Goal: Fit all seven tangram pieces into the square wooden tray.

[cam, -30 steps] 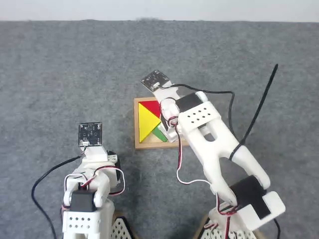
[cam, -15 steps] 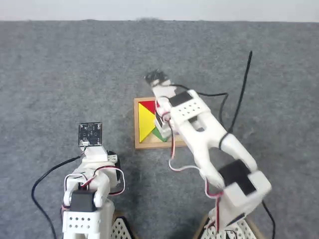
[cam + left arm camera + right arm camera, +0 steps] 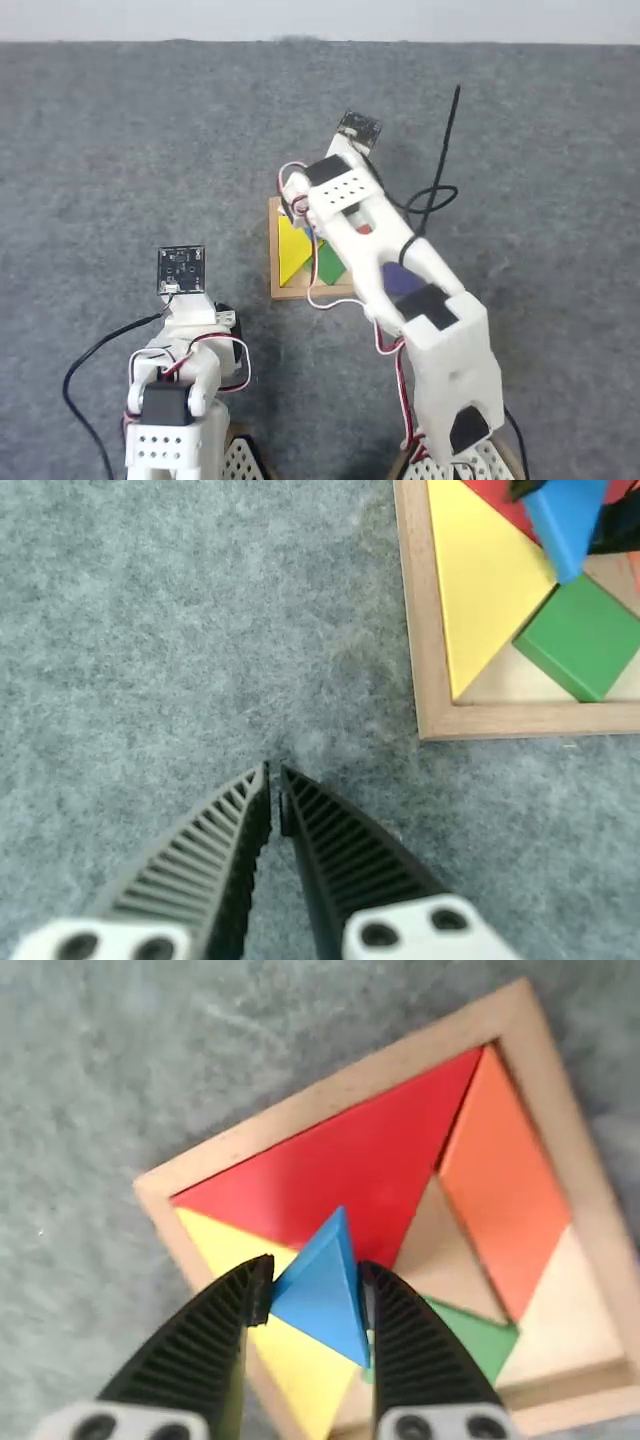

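Two arms stand at the near edge of the grey worktop [image 3: 120, 150]. The left arm [image 3: 180, 370] sits folded low toward the near left corner. Its pincer [image 3: 275, 775] has its ribbed jaws pressed together with nothing between them, and it points down at bare grey surface just off the near left corner of the square wooden tray [image 3: 410, 630].

The tray [image 3: 272, 250] lies near the middle of the worktop. A yellow triangle [image 3: 480, 580] lies flat along its left wall, with a red triangle [image 3: 350, 1160] along the far wall meeting it at the far left corner. An orange piece [image 3: 500, 1210] lies against the right wall, and a green square [image 3: 580, 635] rests toward the near side, touching the yellow triangle's point. Patches of bare wood show between the red, orange and green pieces and in the near right corner.

The right arm [image 3: 440, 340] stretches from the near edge over the tray, covering its right half in the high view. Its pincer [image 3: 315, 1268] is clamped on a small blue triangle [image 3: 320, 1280], held on edge above the seam where yellow meets red, clear of the tray floor.
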Robot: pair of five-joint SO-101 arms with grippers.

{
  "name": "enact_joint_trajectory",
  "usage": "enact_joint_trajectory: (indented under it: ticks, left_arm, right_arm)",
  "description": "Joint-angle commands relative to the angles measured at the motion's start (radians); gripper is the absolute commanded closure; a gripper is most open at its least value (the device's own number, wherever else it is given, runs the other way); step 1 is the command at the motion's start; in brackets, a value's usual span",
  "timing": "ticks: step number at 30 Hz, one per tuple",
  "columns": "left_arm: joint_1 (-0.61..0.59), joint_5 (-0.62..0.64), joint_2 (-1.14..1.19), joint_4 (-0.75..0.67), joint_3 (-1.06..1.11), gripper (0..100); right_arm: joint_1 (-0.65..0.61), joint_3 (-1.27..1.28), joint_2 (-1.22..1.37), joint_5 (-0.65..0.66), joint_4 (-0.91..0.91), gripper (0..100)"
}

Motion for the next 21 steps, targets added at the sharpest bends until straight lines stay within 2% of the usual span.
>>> enact_joint_trajectory:
  ticks: [1,7,11,13,16,19,21]
  left_arm:
    - [-0.006,-0.011,-0.020,0.002,-0.013,99]
    - [-0.006,-0.011,-0.020,0.002,-0.013,99]
    - [-0.006,-0.011,-0.020,0.002,-0.013,99]
    - [-0.006,-0.011,-0.020,0.002,-0.013,99]
    - [-0.006,-0.011,-0.020,0.002,-0.013,99]
    - [-0.006,-0.011,-0.020,0.002,-0.013,99]
    - [-0.006,-0.011,-0.020,0.002,-0.013,99]
  right_arm:
    - [-0.025,-0.072,-0.018,-0.012,0.048,91.1]
    - [-0.051,-0.132,-0.018,0.000,0.151,64.9]
    - [-0.101,-0.137,-0.018,0.094,0.159,60.4]
    - [-0.125,-0.137,-0.018,0.187,0.171,60.4]
    - [-0.105,-0.176,-0.054,0.414,0.269,60.4]
    - [-0.015,-0.229,-0.113,0.588,0.374,60.4]
    - [0.038,-0.238,-0.133,0.687,0.377,60.8]
